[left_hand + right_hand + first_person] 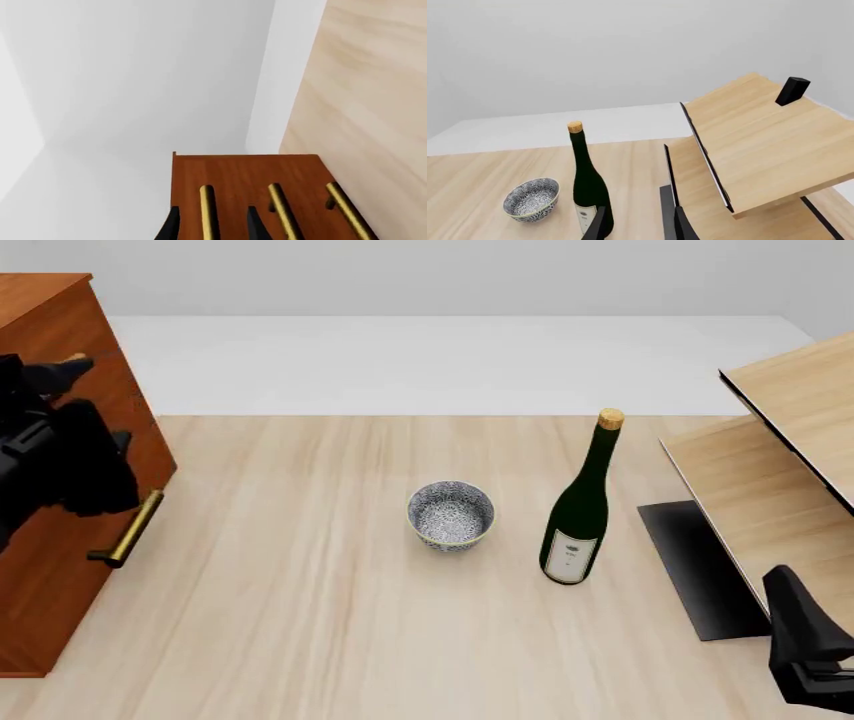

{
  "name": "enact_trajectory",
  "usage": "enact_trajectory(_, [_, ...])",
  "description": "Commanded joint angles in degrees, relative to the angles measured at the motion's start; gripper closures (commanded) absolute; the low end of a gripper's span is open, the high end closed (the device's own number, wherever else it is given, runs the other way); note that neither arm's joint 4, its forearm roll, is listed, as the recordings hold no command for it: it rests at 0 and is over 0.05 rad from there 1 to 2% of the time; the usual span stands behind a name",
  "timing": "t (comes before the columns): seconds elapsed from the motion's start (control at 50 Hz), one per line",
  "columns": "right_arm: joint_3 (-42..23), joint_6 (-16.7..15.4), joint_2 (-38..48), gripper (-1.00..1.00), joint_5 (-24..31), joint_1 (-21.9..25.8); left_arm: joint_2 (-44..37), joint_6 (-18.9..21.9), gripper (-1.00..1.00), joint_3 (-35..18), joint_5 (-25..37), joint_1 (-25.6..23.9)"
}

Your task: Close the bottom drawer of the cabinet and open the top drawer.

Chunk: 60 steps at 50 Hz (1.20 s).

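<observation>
Up at the cabinet (54, 540), we straddle the top drawer's handle (207, 212) with our left gripper (212, 225) spread, right gripper (639, 225) spread beside the wine bottle (582, 510).

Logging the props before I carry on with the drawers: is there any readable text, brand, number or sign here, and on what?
Wine bottle: pale label with small dark marks, too small to read in front or right wrist view.
Patterned bowl: decoration only, no text.
Cabinet and brass handles: no markings visible.
</observation>
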<state>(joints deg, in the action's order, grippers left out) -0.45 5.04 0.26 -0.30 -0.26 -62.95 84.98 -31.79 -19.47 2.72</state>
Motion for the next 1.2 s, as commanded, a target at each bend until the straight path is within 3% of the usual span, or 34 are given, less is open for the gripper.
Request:
enact_trajectory(0.02, [0.02, -0.12, 0.02, -1.00, -0.04, 0.04, 0.04, 0.42, -1.00, 0.49, -0.80, 2.77])
enact_trajectory(1.2, [0.00, -0.79, -0.21, -1.00, 0.02, 0.36, -3.62, 0.24, -1.00, 0.06, -3.65, 10.96])
